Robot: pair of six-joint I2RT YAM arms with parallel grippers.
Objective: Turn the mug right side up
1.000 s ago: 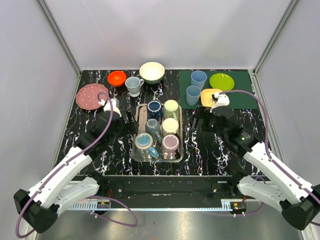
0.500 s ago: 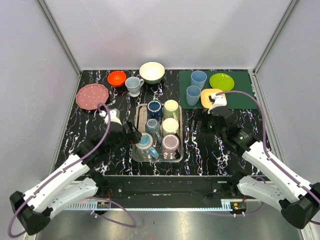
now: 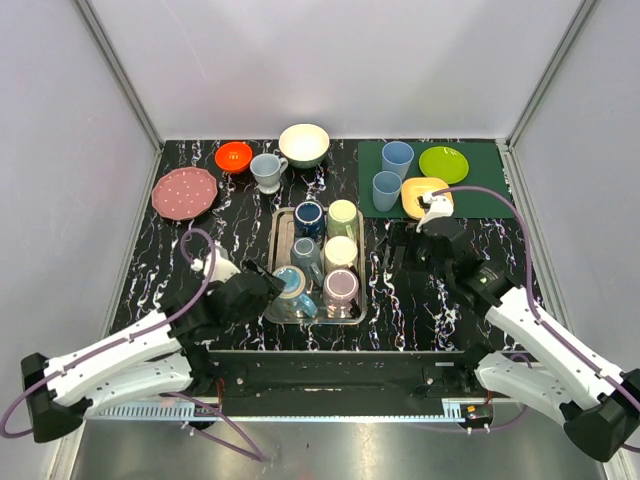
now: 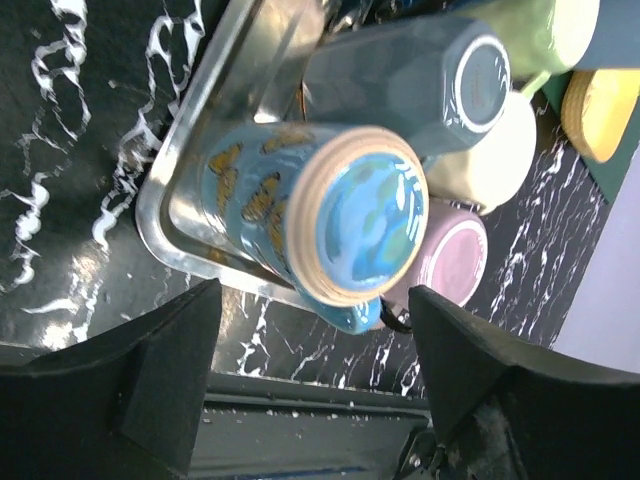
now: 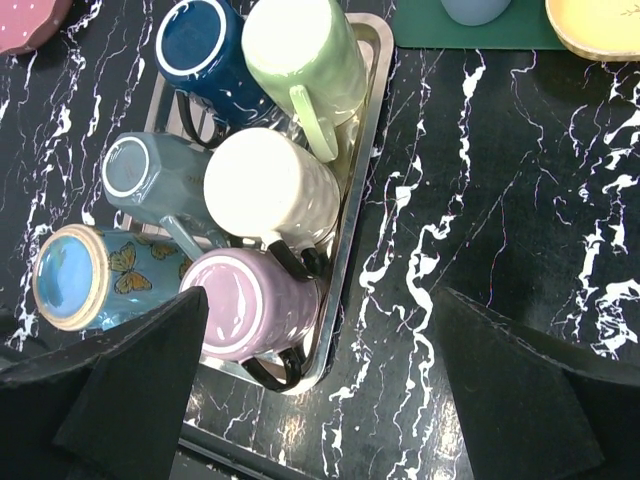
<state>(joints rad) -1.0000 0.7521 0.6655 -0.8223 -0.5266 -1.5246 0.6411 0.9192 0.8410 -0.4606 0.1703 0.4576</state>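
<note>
Several mugs stand upside down in a metal tray [image 3: 271,240]. A blue butterfly mug [image 3: 290,284] sits base up in its near left corner, also in the left wrist view [image 4: 300,215] and right wrist view [image 5: 85,275]. Beside it is a pink mug [image 3: 341,288], with cream, grey-blue, navy and green mugs behind. My left gripper [image 3: 268,287] is open and empty, its fingers wide apart just short of the butterfly mug [image 4: 315,290]. My right gripper [image 3: 400,250] is open and empty above the table right of the tray, over its rim in the right wrist view [image 5: 320,300].
At the back stand a pink plate [image 3: 184,192], a red bowl [image 3: 234,155], an upright grey mug [image 3: 268,170] and a white bowl [image 3: 304,144]. A green mat [image 3: 490,195] at the back right holds two blue cups [image 3: 397,157], a green plate [image 3: 443,163] and a yellow plate [image 3: 418,193].
My left arm has pulled back from the tray's far left side and swung down to its near left corner, facing the butterfly mug. My right gripper has barely shifted.
</note>
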